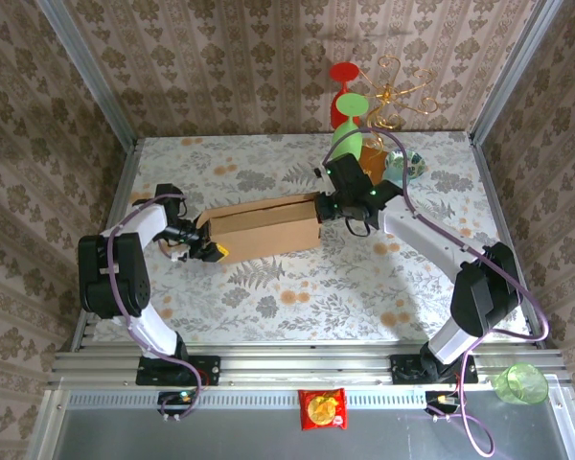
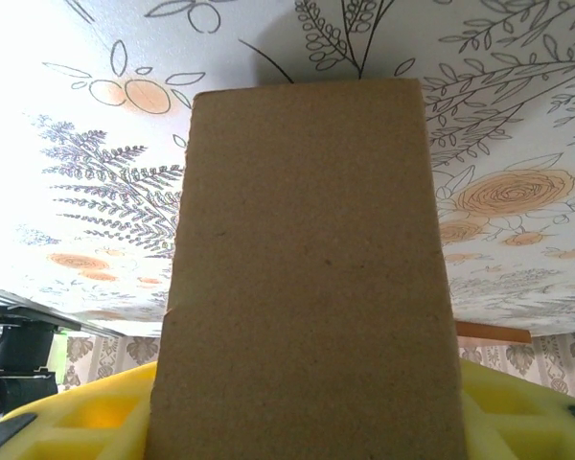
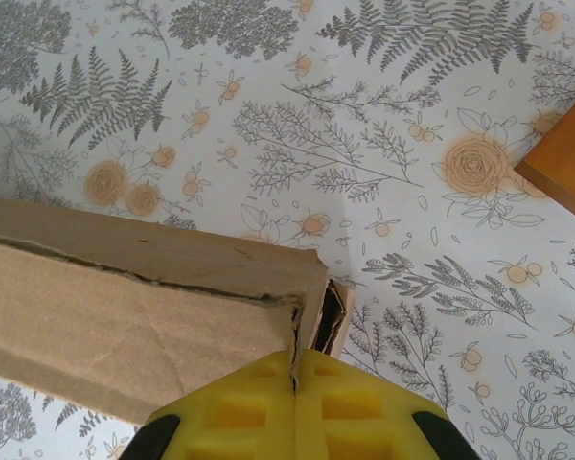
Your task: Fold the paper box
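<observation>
The paper box (image 1: 266,228) lies mid-table (image 1: 297,287), spanning the gap between both arms. The right gripper (image 3: 294,376) is pinched tight on its end corner. The left gripper (image 1: 209,251) meets the other end, but cardboard hides how far its jaws are open, so its state cannot be told.

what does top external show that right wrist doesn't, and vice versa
Top external adds the left gripper at the left end of the paper box, plus a green cup. Right wrist adds a split seam along the box's edge. Both show the box, the floral cloth and the right gripper shut on the box's end.
</observation>
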You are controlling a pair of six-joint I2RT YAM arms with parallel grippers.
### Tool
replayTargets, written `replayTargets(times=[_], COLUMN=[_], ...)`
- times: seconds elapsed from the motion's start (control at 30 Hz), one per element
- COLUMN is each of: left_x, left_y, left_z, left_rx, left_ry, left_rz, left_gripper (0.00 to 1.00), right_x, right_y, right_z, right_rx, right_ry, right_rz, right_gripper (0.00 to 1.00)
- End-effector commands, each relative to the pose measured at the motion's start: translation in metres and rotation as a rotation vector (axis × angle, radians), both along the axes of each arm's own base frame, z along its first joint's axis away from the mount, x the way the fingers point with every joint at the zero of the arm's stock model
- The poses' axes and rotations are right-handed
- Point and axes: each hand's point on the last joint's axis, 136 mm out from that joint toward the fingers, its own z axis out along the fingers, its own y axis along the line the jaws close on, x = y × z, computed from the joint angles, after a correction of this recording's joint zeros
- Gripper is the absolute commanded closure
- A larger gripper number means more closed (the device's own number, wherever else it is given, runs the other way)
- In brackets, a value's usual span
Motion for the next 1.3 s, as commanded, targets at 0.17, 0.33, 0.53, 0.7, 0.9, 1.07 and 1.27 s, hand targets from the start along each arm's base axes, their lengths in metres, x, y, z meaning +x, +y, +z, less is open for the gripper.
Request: replayTargets(times=[0.17, 0.33, 0.53, 0.7, 0.9, 1.07, 1.27], left_x=[0.003, 0.011, 0.027, 0.029, 0.001, -0.01, 0.01], left_y=[0.014, 0.015, 0.032, 0.053, 0.066, 0.109, 0.124], left_z=[-0.024, -0.024, -0.005, 0.02, 0.033, 0.069, 0.142], left_rx=[0.096, 0.088, 0.123, 0.22, 0.302, 0.61, 0.998], left_ry=[0.026, -0.021, -0.197, -0.351, -0.398, -0.555, -0.95], left_rz=[0.029, 0.024, 0.009, -0.018, -0.07, -0.276, -0.843], left_gripper=[0.87, 0.7, 0.25, 0.15, 0.1, 0.32, 0.54], right_x=[-0.028, -0.024, -0.017, -0.015, -0.011, -0.01, -0.011], right_y=[-0.01, -0.009, -0.006, -0.001, 0.002, 0.003, 0.002], right_z=[-0.05, -0.057, -0.052, -0.047, -0.044, -0.044, -0.045], right_rx=[-0.15, -0.182, -0.189, -0.176, -0.177, -0.177, -0.179], right_ry=[0.073, 0.034, 0.023, 0.024, 0.023, 0.028, 0.031], right_rz=[-0.022, -0.032, -0.031, -0.019, -0.017, -0.013, -0.014], right_gripper=[1.0, 1.0, 1.0, 1.0, 1.0, 1.0, 1.0])
